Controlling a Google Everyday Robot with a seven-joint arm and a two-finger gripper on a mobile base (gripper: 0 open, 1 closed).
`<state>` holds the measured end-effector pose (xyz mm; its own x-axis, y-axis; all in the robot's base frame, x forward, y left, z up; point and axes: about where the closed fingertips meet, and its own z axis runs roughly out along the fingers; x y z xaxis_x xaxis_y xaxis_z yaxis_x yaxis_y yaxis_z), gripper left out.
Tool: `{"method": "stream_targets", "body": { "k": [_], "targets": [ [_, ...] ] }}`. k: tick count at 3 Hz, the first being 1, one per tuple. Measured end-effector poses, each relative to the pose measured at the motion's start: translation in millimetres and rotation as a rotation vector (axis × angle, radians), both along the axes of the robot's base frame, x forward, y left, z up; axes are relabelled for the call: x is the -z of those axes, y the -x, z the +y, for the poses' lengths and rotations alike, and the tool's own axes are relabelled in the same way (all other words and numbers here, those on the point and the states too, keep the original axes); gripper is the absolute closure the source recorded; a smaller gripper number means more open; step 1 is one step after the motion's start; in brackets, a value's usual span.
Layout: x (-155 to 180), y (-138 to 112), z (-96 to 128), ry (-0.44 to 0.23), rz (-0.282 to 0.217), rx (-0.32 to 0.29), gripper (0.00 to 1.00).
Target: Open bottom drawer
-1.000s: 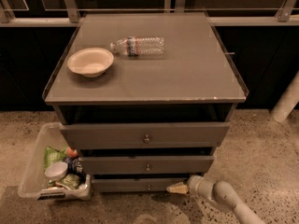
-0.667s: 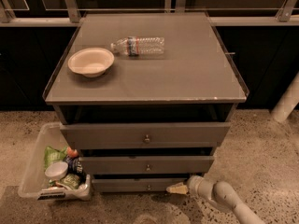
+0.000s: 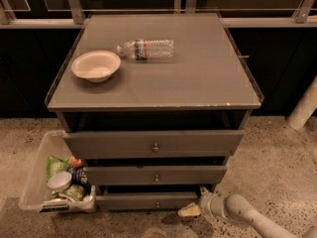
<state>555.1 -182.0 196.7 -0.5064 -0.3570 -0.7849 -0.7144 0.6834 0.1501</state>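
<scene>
Showing a grey cabinet on a speckled floor, seen from above and in front. Its flat counter carries a pale bowl near the left edge and a clear plastic bottle lying on its side just behind and to the right of the bowl, the two apart.

Three drawer fronts are stacked below the counter. The top drawer is the widest and tallest, and the middle drawer is smaller. The bottom drawer is the narrowest and thinnest, lying lowest, just above the floor, with a tiny round knob at its centre. A dark gap shows above each front.

The gripper sits at floor level at the right end of the bottom drawer's front panel, well to the right of the knob. Its grey arm enters from the lower right corner. The fingers stand apart: one pale tip shows by the panel's upper right corner, the other lies below the panel's lower edge. Whether either tip touches the panel cannot be told.

A clear plastic bin stands against the cabinet's lower left side and holds packets and a white lid. A white post leans at the far right.
</scene>
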Motion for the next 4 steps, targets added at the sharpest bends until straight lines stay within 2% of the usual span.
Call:
{"method": "stream_targets", "body": {
  "k": [1, 2, 3, 4],
  "targets": [
    [-4, 36, -2, 0.054, 0.075, -0.025, 0.0],
    [-12, 70, -2, 0.028, 0.164, -0.028, 0.0],
    [-19, 89, -3, -0.019, 0.219, -0.002, 0.0],
    [-20, 90, -3, -0.022, 0.222, 0.0, 0.0]
  ]
}}
